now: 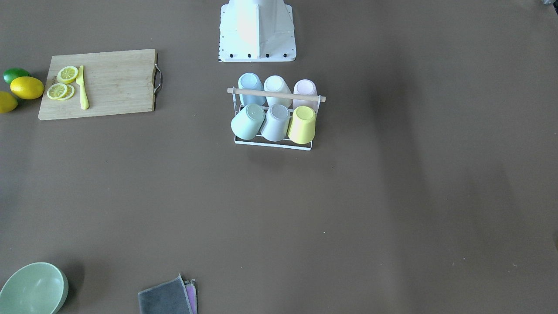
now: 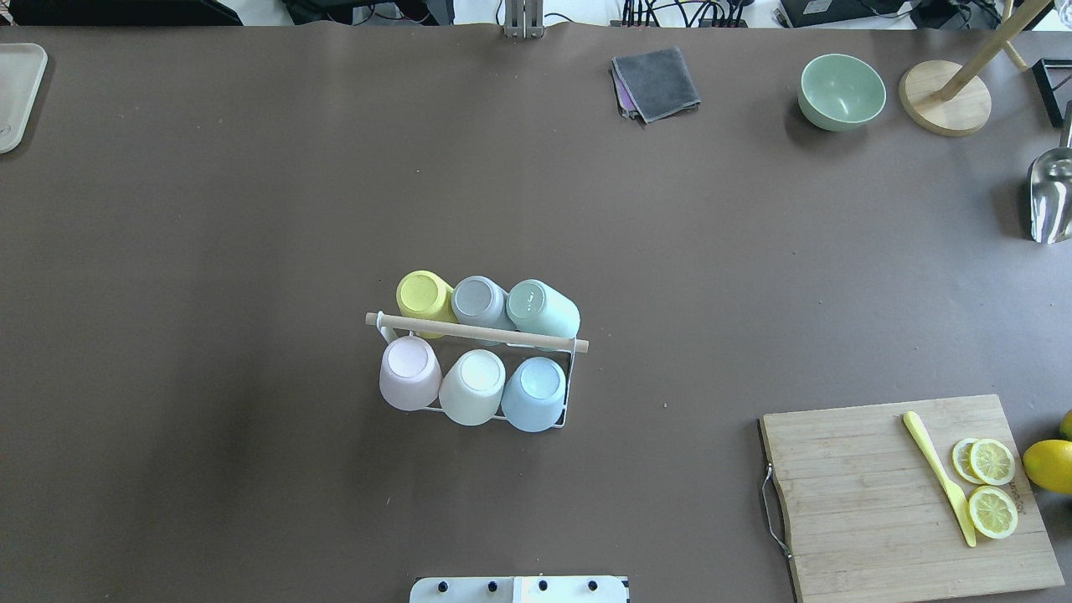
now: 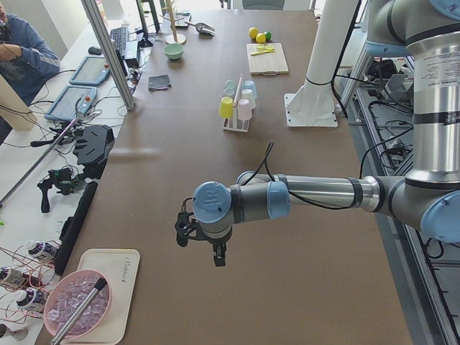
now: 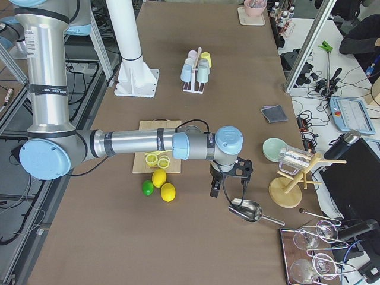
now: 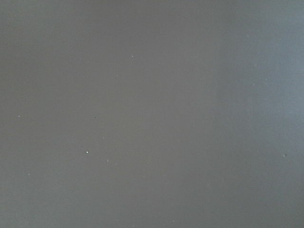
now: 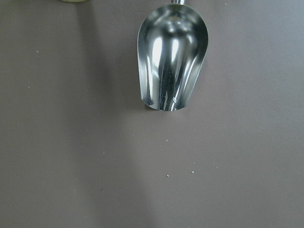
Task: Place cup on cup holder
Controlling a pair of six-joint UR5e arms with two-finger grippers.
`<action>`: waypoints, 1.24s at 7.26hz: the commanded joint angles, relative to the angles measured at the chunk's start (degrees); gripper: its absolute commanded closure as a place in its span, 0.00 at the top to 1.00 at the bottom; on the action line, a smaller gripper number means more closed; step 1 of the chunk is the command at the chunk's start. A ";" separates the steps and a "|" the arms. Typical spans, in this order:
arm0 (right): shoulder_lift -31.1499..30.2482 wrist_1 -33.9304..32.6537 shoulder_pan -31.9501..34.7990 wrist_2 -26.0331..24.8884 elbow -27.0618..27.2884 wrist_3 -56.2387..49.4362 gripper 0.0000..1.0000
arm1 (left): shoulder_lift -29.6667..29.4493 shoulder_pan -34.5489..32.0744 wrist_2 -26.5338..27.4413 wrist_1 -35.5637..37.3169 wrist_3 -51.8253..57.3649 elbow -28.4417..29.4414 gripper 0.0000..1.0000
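The cup holder [image 2: 477, 332], a white wire rack with a wooden rod across its top, stands mid-table, close to the robot's base. Several cups hang upside down on its prongs: yellow [image 2: 423, 295], grey [image 2: 477, 300] and mint [image 2: 540, 308] on the far row, pink [image 2: 409, 373], white [image 2: 474, 385] and blue [image 2: 536, 392] on the near row. I see no loose cup on the table. My left gripper [image 3: 201, 248] hangs over bare table far to the left. My right gripper [image 4: 228, 187] hangs far right, above a metal scoop [image 6: 172, 61]. Whether either is open I cannot tell.
A wooden cutting board [image 2: 863, 494] with lemon slices and a yellow knife lies near right, with lemons beside it. A green bowl [image 2: 842, 90], a folded grey cloth [image 2: 655, 82] and a wooden stand [image 2: 945, 96] sit at the far edge. A tray [image 2: 17, 92] lies far left.
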 commanded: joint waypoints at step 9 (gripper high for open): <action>-0.10 0.15 0.01 0.13 -0.20 -0.17 1.00 | 1.63 -4.63 0.06 0.01 -0.02 -0.36 0.99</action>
